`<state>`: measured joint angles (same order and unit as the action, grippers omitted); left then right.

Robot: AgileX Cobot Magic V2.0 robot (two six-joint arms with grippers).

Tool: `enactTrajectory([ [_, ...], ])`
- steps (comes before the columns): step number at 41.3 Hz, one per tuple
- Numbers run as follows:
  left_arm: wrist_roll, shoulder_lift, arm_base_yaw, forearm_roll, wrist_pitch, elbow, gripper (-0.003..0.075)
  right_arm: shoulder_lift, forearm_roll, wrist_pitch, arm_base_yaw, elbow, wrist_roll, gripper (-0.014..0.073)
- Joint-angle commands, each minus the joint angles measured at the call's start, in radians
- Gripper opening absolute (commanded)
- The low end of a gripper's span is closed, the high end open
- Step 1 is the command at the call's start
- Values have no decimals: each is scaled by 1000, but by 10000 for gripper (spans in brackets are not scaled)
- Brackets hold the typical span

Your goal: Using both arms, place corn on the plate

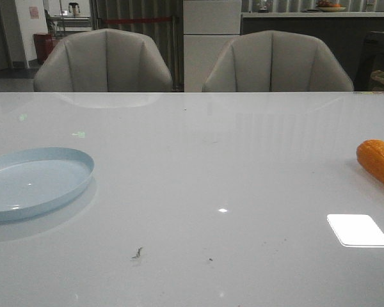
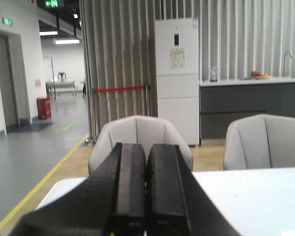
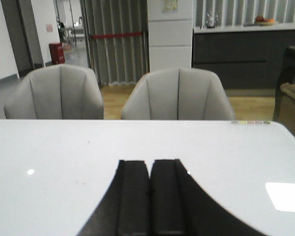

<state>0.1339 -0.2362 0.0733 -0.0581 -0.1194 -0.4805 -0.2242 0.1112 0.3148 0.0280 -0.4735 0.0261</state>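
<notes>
- Here the corn [image 1: 379,164] lies on the white counter [image 1: 205,185] at the far right edge of the front view, its rounded end pointing toward the middle and the rest cut off by the picture's border.
- The plate [image 1: 35,182], pale blue and shallow, sits on the counter at the far left of the front view, partly cut off by that edge, with nothing on it.
- Corn and plate are well apart, with the bare middle of the counter between them.
- The left end effector [image 2: 146,196] is clenched: in the left wrist view its two black fingers [image 2: 130,187] press together with nothing between them, raised level and facing the chairs.
- The right end effector [image 3: 148,201] is also clenched on nothing, its fingers [image 3: 132,196] touching, above the counter surface.
- Neither end effector shows in the front view.
- Two grey upholstered chairs [image 1: 102,61] stand behind the counter's far edge.
- A bright rectangular reflection of a light [image 1: 358,229] lies on the glossy counter below the corn in the front view.
</notes>
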Motion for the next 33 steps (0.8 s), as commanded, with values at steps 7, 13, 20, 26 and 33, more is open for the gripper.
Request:
enactTrajectory([
  [7,-10,-221,-2,0,69,-50,94,-207,-6,-187,-6,-50,0,59],
  [13,-10,-324,-2,-2,93,-50,94,-265,-6,-160,-6,-50,0,59],
  [20,-10,-421,0,-12,91,-50,94,-308,-6,-155,-6,-49,0,59],
  [26,-10,-495,0,-16,84,-50,94,-359,-6,-136,-6,-49,0,59],
  [33,-10,-551,0,-47,83,-50,97,-420,-6,-111,-6,-49,0,94],
])
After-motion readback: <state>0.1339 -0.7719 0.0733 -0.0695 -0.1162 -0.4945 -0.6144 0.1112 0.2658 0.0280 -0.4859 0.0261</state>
